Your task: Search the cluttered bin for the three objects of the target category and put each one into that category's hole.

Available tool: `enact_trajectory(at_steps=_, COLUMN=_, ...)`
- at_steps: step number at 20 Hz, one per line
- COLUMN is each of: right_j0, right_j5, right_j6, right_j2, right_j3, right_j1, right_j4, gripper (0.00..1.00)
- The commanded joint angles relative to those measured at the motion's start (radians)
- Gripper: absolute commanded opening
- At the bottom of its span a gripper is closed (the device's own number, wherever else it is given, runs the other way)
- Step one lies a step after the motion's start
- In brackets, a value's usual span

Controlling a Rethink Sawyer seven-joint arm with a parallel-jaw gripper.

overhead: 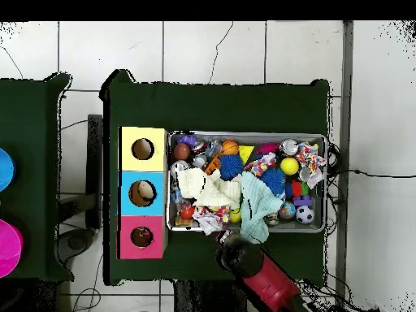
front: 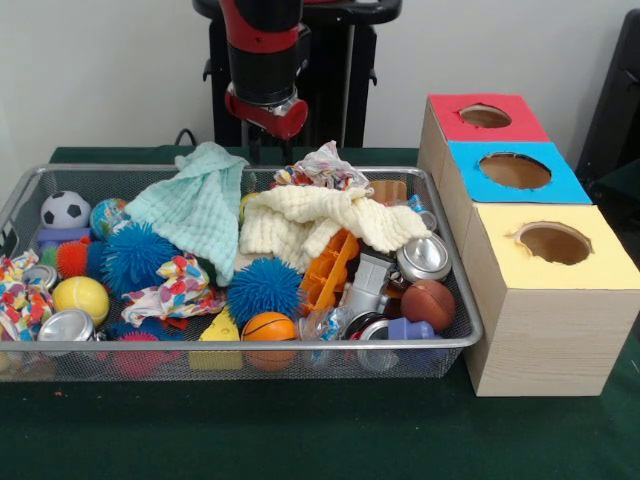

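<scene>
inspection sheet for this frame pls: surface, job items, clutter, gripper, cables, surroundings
Surface: dark green table, bare in front of the bin.
Job's things: wire mesh bin, heaped full; wooden box beside it with three holes, red top, blue top, yellow top. Overhead view shows something inside the blue hole.
Clutter: mint cloth and cream cloth draped over the pile; spiky blue balls, soccer ball, yellow ball, small basketball, cans.
Grippers: gripper above the bin's far edge; fingers too dark to judge.
Cables: black cable on the floor beside the table.
Surroundings: tiled floor; second green table with blue and pink discs.
</scene>
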Motion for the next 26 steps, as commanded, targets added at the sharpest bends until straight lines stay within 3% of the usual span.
enact_trajectory(at_steps=1, right_j0=-0.009, right_j5=-0.073, right_j6=0.155, right_j2=0.087, right_j3=-0.195, right_j1=-0.053, right_j4=-0.022, gripper=1.00)
enact_trajectory(at_steps=9, right_j0=-0.009, right_j5=-0.138, right_j6=0.173, right_j2=0.072, right_j3=-0.193, right_j1=-0.056, right_j4=-0.058, gripper=1.00)
enact_trajectory(at_steps=15, right_j0=-0.053, right_j5=-0.166, right_j6=0.194, right_j2=0.121, right_j3=-0.185, right_j1=-0.070, right_j4=-0.103, gripper=1.00)
enact_trajectory(at_steps=26, right_j0=-0.202, right_j5=-0.225, right_j6=0.253, right_j2=0.326, right_j3=-0.151, right_j1=-0.063, right_j4=-0.208, gripper=1.00)
